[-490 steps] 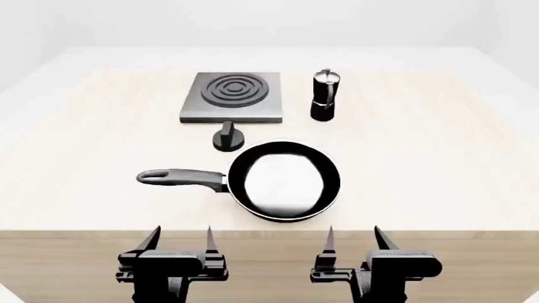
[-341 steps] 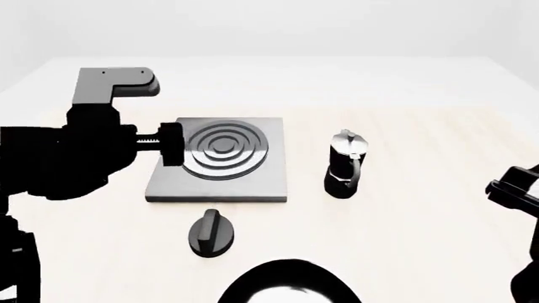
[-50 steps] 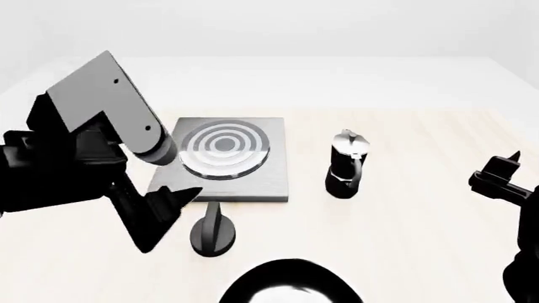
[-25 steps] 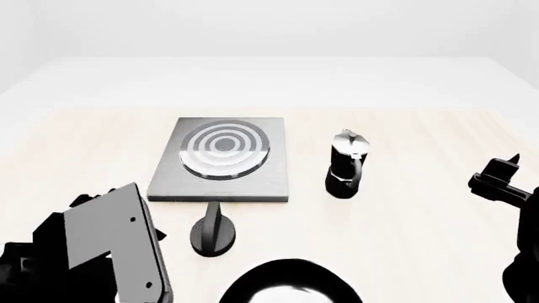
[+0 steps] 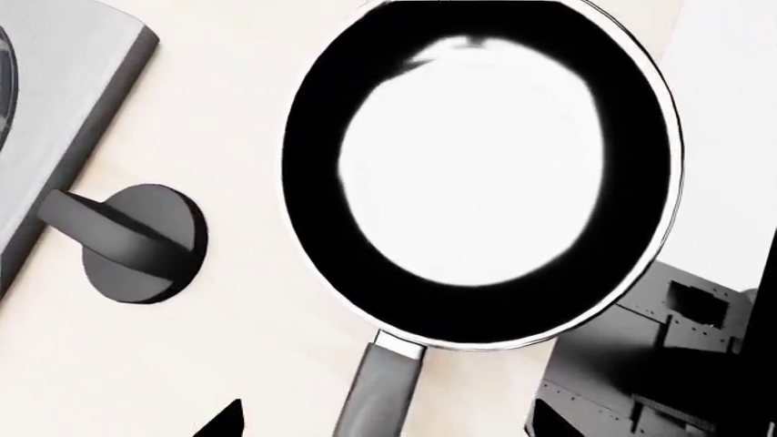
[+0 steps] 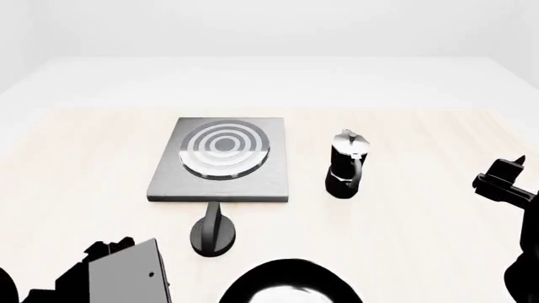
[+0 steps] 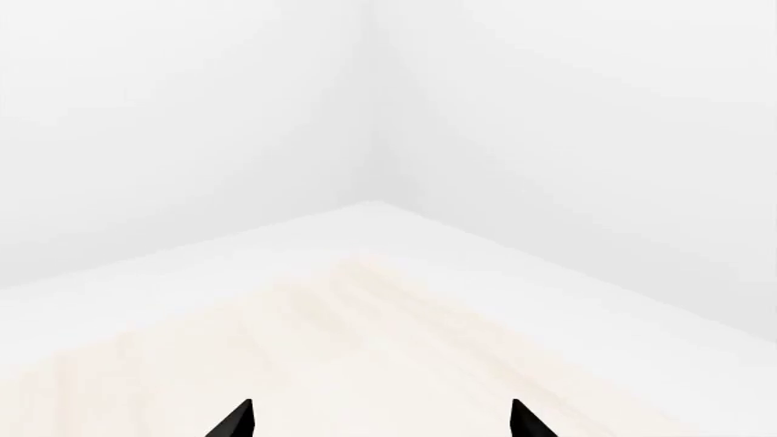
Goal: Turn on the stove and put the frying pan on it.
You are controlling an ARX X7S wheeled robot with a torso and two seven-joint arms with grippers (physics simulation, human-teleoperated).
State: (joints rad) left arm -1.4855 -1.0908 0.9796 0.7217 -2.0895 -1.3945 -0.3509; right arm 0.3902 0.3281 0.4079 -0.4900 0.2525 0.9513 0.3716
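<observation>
Since a second ago I've pulled my left hand (image 5: 382, 423) back a little, fingers spread and empty, over the frying pan (image 5: 479, 173) by the surface's near edge, in front of the stove (image 6: 221, 161). Right hand (image 7: 380, 421) released. Gripping the handle (image 5: 378, 391) off-centre could tip the pan.

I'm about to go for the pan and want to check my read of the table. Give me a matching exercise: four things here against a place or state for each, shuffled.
Things:
1. stove
2. knob
3. frying pan
4. moka pot

Places or states:
A. upright, on the robot's right of the slab
B. nearest the robot, bare on the table
C. grey slab, nothing on its rings
D. small and black, just in front of the slab

Pairs: 1-C, 2-D, 3-B, 4-A
</observation>
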